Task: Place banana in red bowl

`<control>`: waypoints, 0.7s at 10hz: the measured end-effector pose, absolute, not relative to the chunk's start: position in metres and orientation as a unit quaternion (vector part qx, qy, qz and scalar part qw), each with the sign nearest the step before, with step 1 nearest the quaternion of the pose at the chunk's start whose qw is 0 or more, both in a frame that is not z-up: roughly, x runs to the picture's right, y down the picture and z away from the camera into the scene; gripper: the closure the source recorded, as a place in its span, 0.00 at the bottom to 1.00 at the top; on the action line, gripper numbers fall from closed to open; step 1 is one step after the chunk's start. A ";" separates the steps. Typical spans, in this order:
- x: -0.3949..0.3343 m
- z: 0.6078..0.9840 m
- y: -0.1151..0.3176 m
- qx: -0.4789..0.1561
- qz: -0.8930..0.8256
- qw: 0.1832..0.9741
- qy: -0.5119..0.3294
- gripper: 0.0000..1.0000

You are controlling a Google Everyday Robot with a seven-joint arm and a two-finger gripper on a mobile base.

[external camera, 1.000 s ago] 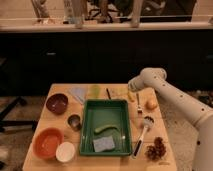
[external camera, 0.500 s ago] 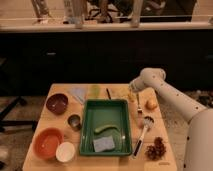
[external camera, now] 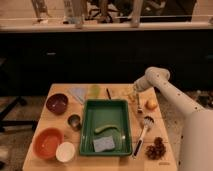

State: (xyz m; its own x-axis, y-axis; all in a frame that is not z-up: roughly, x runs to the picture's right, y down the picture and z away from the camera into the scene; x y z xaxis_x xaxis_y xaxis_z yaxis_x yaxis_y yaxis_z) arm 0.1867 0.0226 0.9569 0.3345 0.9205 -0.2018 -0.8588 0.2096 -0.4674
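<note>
The banana (external camera: 128, 93), a small pale-yellow piece, lies on the wooden table (external camera: 165, 125) behind the green tray's far right corner. My gripper (external camera: 133, 93) hangs right at it, touching or just above it, and partly hides it. The red-orange bowl (external camera: 48, 142) stands empty at the table's front left, far from the gripper. A dark maroon bowl (external camera: 57, 103) stands behind it at the left.
A green tray (external camera: 89, 131) in the middle holds a greenish-yellow curved piece (external camera: 106, 129) and a blue sponge (external camera: 103, 144). A metal cup (external camera: 74, 121) and a white cup (external camera: 65, 151) stand to its left. On the right are a fork (external camera: 139, 106), a round orange fruit (external camera: 151, 104), a brush (external camera: 143, 131) and a pine cone (external camera: 156, 148).
My gripper has dipped a little lower toward the banana. Nothing on the table has moved.
</note>
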 end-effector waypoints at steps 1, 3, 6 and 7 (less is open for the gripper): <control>0.187 0.961 0.024 -0.260 0.573 0.775 -0.059 0.20; 0.184 0.967 0.025 -0.266 0.569 0.776 -0.057 0.20; 0.182 0.970 0.028 -0.273 0.563 0.778 -0.054 0.20; 0.182 0.971 0.029 -0.275 0.561 0.779 -0.053 0.20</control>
State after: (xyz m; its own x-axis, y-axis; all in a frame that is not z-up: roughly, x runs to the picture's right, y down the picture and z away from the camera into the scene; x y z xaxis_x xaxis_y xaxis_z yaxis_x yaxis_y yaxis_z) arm 0.1816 0.0294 0.9713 0.3649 0.9033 -0.2254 -0.8446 0.2193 -0.4884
